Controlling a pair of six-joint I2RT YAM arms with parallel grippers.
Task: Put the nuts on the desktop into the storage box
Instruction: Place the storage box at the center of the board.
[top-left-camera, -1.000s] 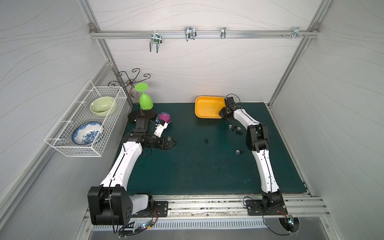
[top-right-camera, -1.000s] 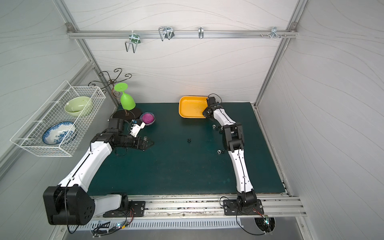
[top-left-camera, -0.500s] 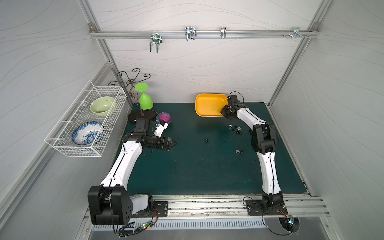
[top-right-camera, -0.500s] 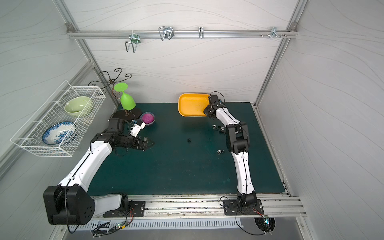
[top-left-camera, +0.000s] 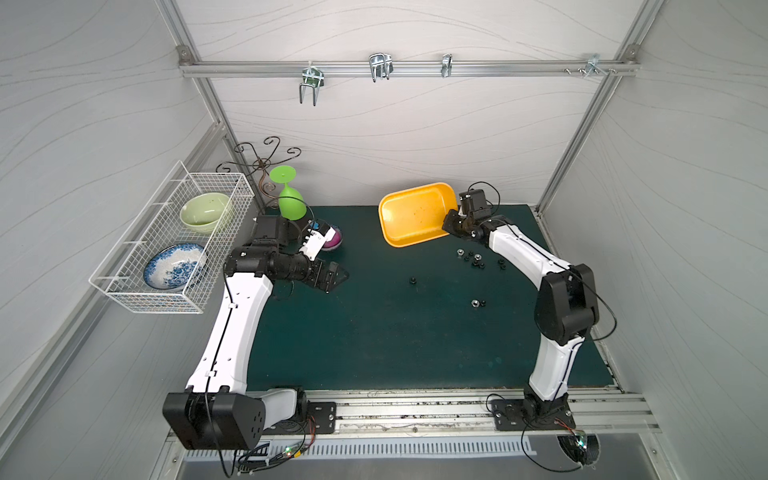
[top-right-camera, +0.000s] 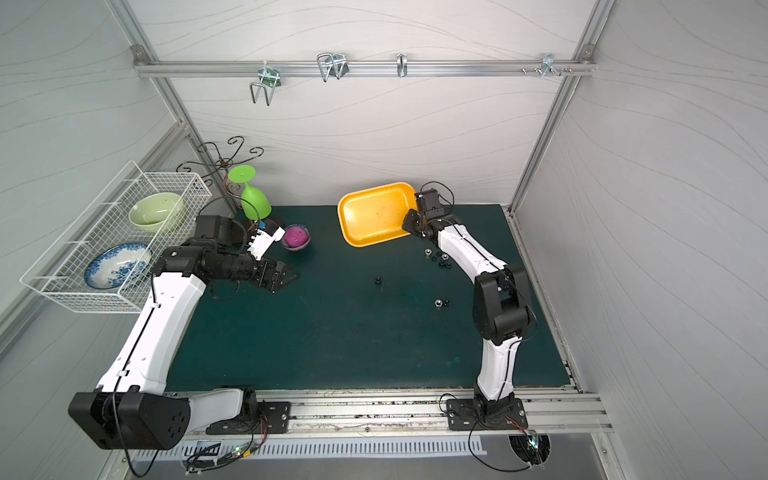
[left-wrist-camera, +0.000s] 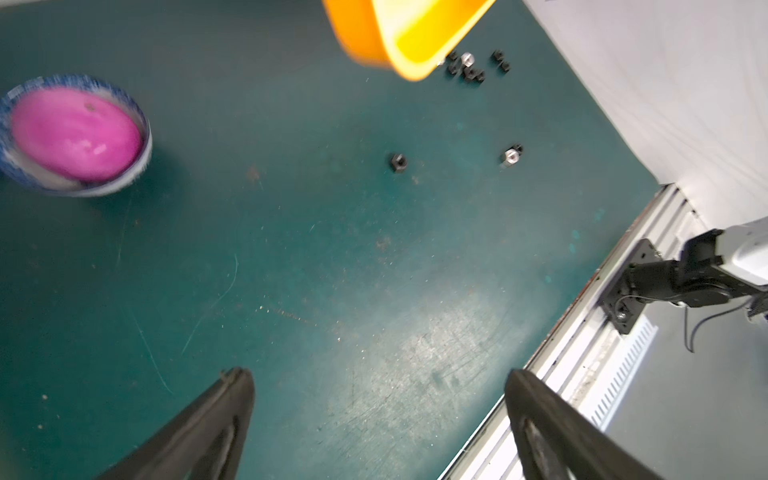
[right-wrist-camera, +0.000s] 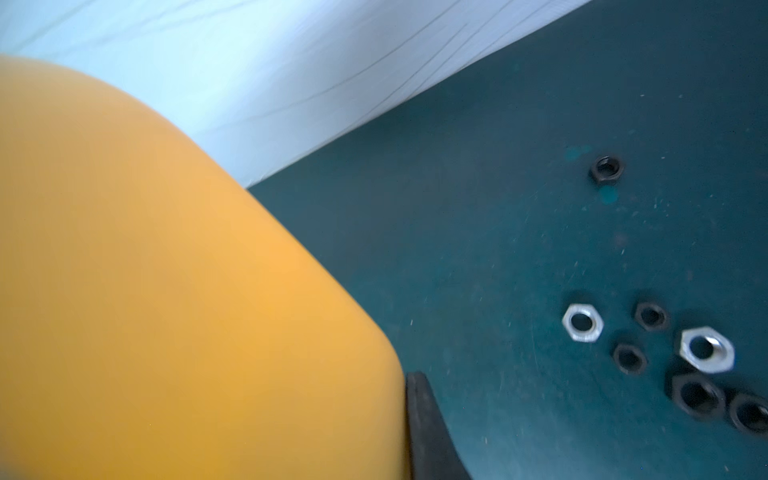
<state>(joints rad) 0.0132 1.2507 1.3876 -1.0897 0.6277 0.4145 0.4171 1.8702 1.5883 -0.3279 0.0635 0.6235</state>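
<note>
Dark teal bench (top-left-camera: 395, 345) fills the frame's middle. At upper centre the yellow storage box (top-left-camera: 411, 216) sits tilted, its right rim clamped in the right jaws. The left jaws stand wide apart at centre-left. The nuts (top-left-camera: 477, 257) lie scattered on the bench, lower right of the box.

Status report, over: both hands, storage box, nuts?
Left hand open, empty, over desktop. Right hand shut on storage box rim; box tilted. Nuts loose on desktop beside box. Nothing blocks them.
</note>
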